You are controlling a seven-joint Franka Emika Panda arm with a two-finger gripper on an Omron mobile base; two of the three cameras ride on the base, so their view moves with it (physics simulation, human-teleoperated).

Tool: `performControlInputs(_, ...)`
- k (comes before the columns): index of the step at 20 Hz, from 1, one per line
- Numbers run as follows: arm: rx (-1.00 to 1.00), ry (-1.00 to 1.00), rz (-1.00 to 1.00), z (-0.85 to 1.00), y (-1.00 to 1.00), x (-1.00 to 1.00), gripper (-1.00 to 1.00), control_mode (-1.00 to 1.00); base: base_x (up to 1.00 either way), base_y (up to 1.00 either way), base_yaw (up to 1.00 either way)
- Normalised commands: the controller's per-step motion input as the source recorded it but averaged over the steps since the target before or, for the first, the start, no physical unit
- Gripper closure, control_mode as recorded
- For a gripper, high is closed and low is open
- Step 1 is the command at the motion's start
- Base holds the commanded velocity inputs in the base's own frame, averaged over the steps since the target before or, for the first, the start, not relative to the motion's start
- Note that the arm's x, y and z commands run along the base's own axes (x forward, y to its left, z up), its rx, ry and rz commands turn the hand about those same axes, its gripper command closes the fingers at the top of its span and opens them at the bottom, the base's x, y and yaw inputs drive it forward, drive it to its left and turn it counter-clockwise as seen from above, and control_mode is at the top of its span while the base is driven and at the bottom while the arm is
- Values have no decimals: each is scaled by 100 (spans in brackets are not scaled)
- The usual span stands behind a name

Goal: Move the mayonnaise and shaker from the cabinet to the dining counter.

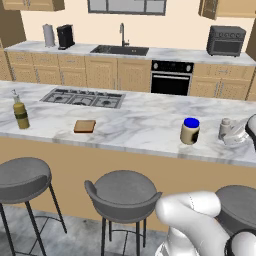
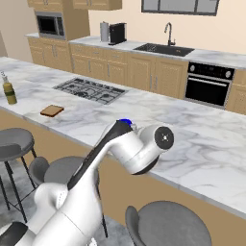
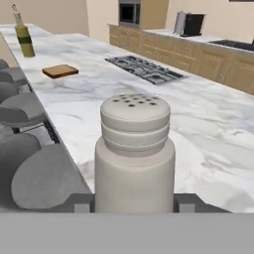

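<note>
holding: shaker (image 3: 134, 158) between my gripper (image 3: 134, 202) fingers, clenched on its lower body.
where: over the dining counter (image 1: 140, 125), near the mayonnaise (image 1: 190, 131).
handling: light, rigid, smooth; likely slippery.
grip point: low body, below the cap.

Even, bright, diffuse rendered light with no visible source; shadows faint, soft under the jar (image 1: 190, 131) on the counter (image 1: 135, 122). No glare. Mild softness throughout; the shaker (image 3: 135, 154) looms large, slightly blurred. Straight lines hold true at the edges
</note>
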Motion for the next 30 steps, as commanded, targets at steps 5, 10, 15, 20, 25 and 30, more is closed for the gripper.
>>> performControlInputs(5, 0, 9, 4, -30, -7, 29, 100, -100, 0, 0, 0)
performControlInputs(10, -1, 9, 1, -20, -19, 15, 100, -100, 0, 0, 0)
performControlInputs(15, 0, 2, 0, -24, -3, 14, 100, -100, 0, 0, 0)
performControlInputs(20, 0, 0, 3, -35, 0, 22, 100, -100, 0, 0, 0)
performControlInputs(25, 0, 0, 8, -21, -5, 27, 100, -100, 0, 0, 0)
performControlInputs(30, 7, 4, 9, -1, -9, 29, 100, -100, 0, 0, 0)
